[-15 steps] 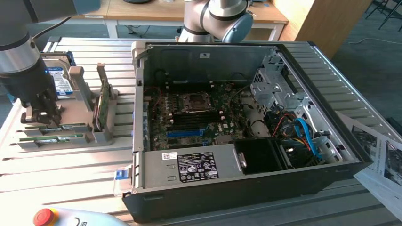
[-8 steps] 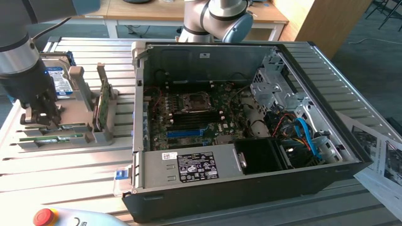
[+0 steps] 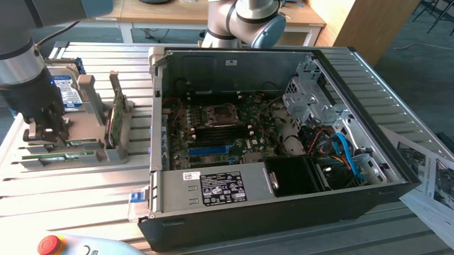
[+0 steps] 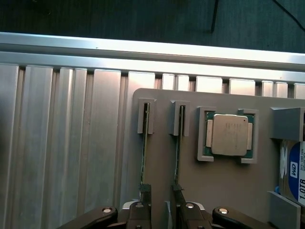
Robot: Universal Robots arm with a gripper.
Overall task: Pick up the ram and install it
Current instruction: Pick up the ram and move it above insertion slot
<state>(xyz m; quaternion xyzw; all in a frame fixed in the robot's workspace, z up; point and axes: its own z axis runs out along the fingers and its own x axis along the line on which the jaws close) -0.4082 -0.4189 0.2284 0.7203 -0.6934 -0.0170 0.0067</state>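
- Grey plastic fixture [image 4: 224, 191] sits on the slatted aluminium table [image 4: 57, 143], directly under the pincer [image 4: 161, 197].
- Pincer is partly open with nothing held. In the wrist view its fingertips [image 4: 144, 195] line up with the near ends of two slots. Can't tell if they touch.
- Ram stick [image 4: 144, 148] stands on edge in one slot. Second ram stick [image 4: 177, 148] is in the slot just beside it, parallel and apart.
- Both sticks run away from the pincer along the fixture, far ends seated in raised grey end blocks. Both are in the fixture, not in the case.
- The fixture strip between the two sticks falls in the gap between the jaws.
- Silver processor [image 4: 228, 135] sits in a square pocket beside the second ram stick, on the side away from the first.
- Hard drive [image 4: 296, 174] with a blue label is further out past the processor, at the fixture's edge.
- Exterior view: pincer [image 3: 48, 137] is low over the fixture.
- A thin green board [image 3: 117, 114] stands on edge in a tall holder to the exterior view's right of the pincer, between it and the open PC case [image 3: 284, 212].
- Motherboard [image 3: 212, 133] is exposed inside the case, well apart from the pincer.
- Red stop button [image 3: 48, 244] is near the table's front edge. Printed sheets [image 3: 433, 175] lie beyond the case.
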